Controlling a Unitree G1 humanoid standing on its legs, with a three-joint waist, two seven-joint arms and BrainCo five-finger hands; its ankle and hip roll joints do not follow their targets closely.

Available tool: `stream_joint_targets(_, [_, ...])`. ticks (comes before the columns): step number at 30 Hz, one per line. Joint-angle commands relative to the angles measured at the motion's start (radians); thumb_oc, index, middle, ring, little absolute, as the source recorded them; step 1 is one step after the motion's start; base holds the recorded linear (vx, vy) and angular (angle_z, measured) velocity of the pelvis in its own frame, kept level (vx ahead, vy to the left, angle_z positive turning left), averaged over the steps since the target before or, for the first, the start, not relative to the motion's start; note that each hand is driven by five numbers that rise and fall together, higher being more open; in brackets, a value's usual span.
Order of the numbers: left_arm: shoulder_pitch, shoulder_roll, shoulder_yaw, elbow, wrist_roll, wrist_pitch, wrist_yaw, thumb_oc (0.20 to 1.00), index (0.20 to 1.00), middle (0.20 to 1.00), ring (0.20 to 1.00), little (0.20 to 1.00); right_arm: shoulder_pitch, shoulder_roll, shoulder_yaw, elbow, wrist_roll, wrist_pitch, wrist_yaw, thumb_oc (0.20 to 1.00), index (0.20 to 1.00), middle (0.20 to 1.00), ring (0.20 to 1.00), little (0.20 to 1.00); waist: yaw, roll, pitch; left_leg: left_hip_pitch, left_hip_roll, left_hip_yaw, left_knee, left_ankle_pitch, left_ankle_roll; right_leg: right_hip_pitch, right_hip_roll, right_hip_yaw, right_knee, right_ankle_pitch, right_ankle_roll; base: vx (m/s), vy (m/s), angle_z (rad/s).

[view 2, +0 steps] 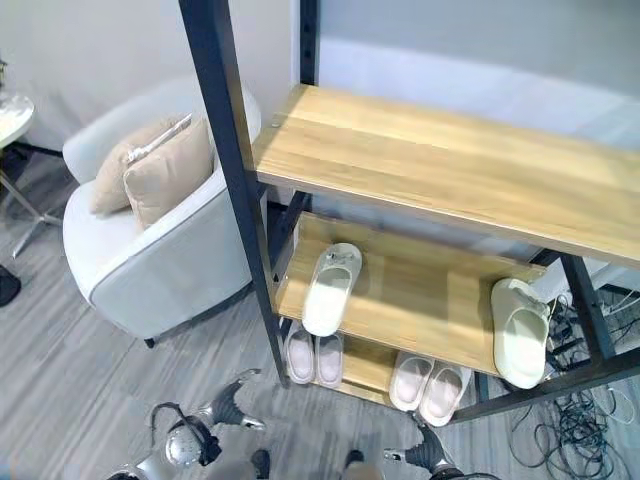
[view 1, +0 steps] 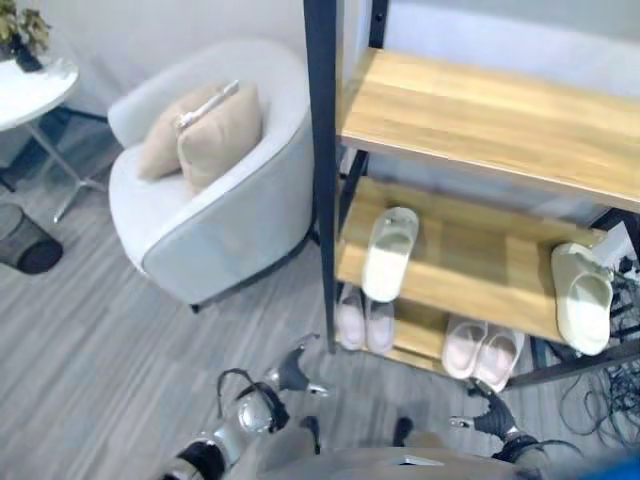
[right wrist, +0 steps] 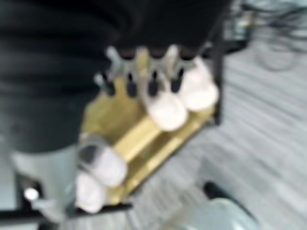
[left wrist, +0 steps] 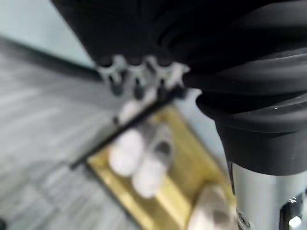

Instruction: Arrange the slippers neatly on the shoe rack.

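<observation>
The shoe rack [view 1: 478, 112] has wooden shelves in a black frame. On its middle shelf [view 2: 420, 295] a white slipper [view 1: 388, 254] lies at the left end, and a cream slipper [view 1: 583, 297] overhangs the right end. The bottom shelf holds one pink pair [view 1: 364, 320] at the left and another pink pair [view 1: 483, 353] further right. My left hand [view 1: 291, 371] hangs low in front of the rack's left post, empty, fingers relaxed. My right hand [view 1: 492, 416] hangs low before the right pink pair [right wrist: 184, 98], also empty and open. The left pink pair [left wrist: 139, 158] lies beyond my left hand's fingers [left wrist: 138, 80].
A white armchair [view 1: 235, 215] with two beige cushions [view 1: 205, 130] stands left of the rack. A round white table [view 1: 30, 85] and a black mesh bin [view 1: 25, 240] are at the far left. Loose cables [view 1: 605, 395] lie on the floor at the rack's right.
</observation>
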State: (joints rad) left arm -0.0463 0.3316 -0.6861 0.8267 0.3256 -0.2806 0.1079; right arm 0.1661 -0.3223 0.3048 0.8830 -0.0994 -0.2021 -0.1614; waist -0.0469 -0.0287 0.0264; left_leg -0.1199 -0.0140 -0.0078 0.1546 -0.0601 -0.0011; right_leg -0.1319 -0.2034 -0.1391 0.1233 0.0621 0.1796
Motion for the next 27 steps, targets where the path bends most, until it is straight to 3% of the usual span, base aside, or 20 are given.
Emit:
stream_joint_targets(1, [-0.010,0.008,0.026,-0.060,0.050,-0.030,-0.039,1.000,1.000,1.000,1.000,1.000,-0.089,-0.041,0.019,-0.031,0.012,-0.010,0.012,1.000,1.000,1.000,1.000,1.000,0.027,0.043,0.096,0.023,0.057,0.059,-0.123,0.022,-0.022,-0.016,0.039,-0.102,0.095,-0.099,-0.033,0.02,-0.006,-0.32])
stream_joint_targets(3, [-0.011,0.009,0.026,-0.060,0.050,-0.030,-0.039,1.000,1.000,1.000,1.000,1.000,-0.091,-0.040,0.019,-0.029,0.012,-0.011,0.011,1.000,1.000,1.000,1.000,1.000,0.027,0.043,0.101,0.028,0.058,0.059,-0.129,0.028,-0.022,-0.010,0.040,-0.103,0.088,-0.093,-0.034,0.01,-0.048,-0.74])
stream_joint_targets(4, [0.001,-0.008,0.019,-0.042,0.068,-0.028,-0.035,1.000,1.000,1.000,1.000,1.000,-0.097,-0.016,0.042,0.018,-0.008,-0.006,0.013,1.000,1.000,1.000,1.000,1.000,0.042,0.034,0.074,0.074,0.057,0.111,-0.171,0.031,-0.023,0.051,0.035,-0.181,0.024,-0.098,-0.033,0.00,-0.128,-1.03])
stream_joint_targets(6, [-0.028,-0.031,-0.010,-0.032,0.084,-0.027,-0.028,1.000,1.000,1.000,1.000,1.000,-0.106,0.003,0.059,0.064,0.012,0.001,0.009,1.000,1.000,1.000,1.000,1.000,0.034,0.040,0.043,0.131,0.065,0.141,-0.236,0.071,-0.033,0.099,0.092,-0.083,-0.070,-0.089,-0.037,0.01,-0.256,-0.99])
stream_joint_targets(12, [-0.064,-0.039,-0.067,-0.102,0.079,-0.042,-0.059,1.000,1.000,1.000,1.000,1.000,-0.099,-0.011,0.043,0.104,0.017,0.003,0.004,1.000,1.000,1.000,1.000,1.000,0.009,0.056,0.024,0.143,0.089,0.146,-0.238,0.086,-0.056,0.161,0.132,-0.060,-0.166,-0.092,-0.058,-0.03,-0.200,-0.31])
stream_joint_targets(16, [-0.111,-0.014,-0.097,-0.208,0.043,-0.048,-0.090,1.000,1.000,1.000,1.000,1.000,-0.106,-0.035,0.045,0.128,0.021,0.003,-0.003,1.000,1.000,1.000,1.000,1.000,0.014,0.047,0.067,0.110,0.111,0.113,-0.100,0.064,-0.065,0.181,0.146,-0.032,-0.174,-0.108,-0.089,-0.05,-0.150,-0.13])
stream_joint_targets(17, [-0.127,-0.004,-0.106,-0.238,0.030,-0.049,-0.094,1.000,1.000,1.000,1.000,1.000,-0.117,-0.043,0.051,0.141,0.022,0.007,-0.003,1.000,1.000,1.000,1.000,1.000,0.028,0.045,0.083,0.080,0.083,0.053,-0.069,0.060,-0.059,0.177,0.147,-0.020,-0.173,-0.106,-0.093,-0.03,-0.090,-0.43])
stream_joint_targets(18, [-0.141,0.012,-0.114,-0.311,0.008,-0.054,-0.122,1.000,1.000,1.000,1.000,1.000,-0.123,-0.052,0.047,0.162,0.022,0.008,-0.002,1.000,1.000,1.000,1.000,1.000,0.054,0.039,0.092,0.008,-0.006,-0.067,-0.070,0.053,-0.049,0.177,0.155,0.003,-0.173,-0.107,-0.093,-0.01,-0.062,-0.57])
stream_joint_targets(19, [-0.144,0.032,-0.099,-0.390,-0.041,-0.057,-0.164,1.000,1.000,1.000,1.000,1.000,-0.127,-0.056,0.034,0.178,0.019,0.011,0.001,1.000,1.000,1.000,1.000,1.000,0.059,0.048,0.089,-0.015,-0.024,-0.090,-0.107,0.082,-0.044,0.178,0.165,0.018,-0.169,-0.105,-0.089,0.06,-0.037,-0.70])
stream_joint_targets(24, [-0.139,0.050,-0.106,-0.408,-0.022,-0.065,-0.173,1.000,1.000,1.000,1.000,1.000,-0.137,-0.050,0.040,0.216,-0.010,0.019,0.017,1.000,1.000,1.000,1.000,1.000,0.057,0.063,0.058,0.067,-0.025,-0.081,-0.180,0.085,-0.017,0.194,0.171,0.071,-0.159,-0.117,-0.086,0.12,0.079,-0.78])
stream_joint_targets(27, [-0.112,0.039,-0.094,-0.384,-0.055,-0.050,-0.179,1.000,1.000,1.000,1.000,1.000,-0.170,-0.040,0.062,0.245,-0.077,0.041,-0.004,1.000,1.000,1.000,1.000,1.000,0.082,0.076,0.077,0.092,-0.003,-0.026,-0.175,0.068,-0.001,0.149,0.139,0.020,-0.016,-0.138,-0.069,0.02,0.041,-1.02])
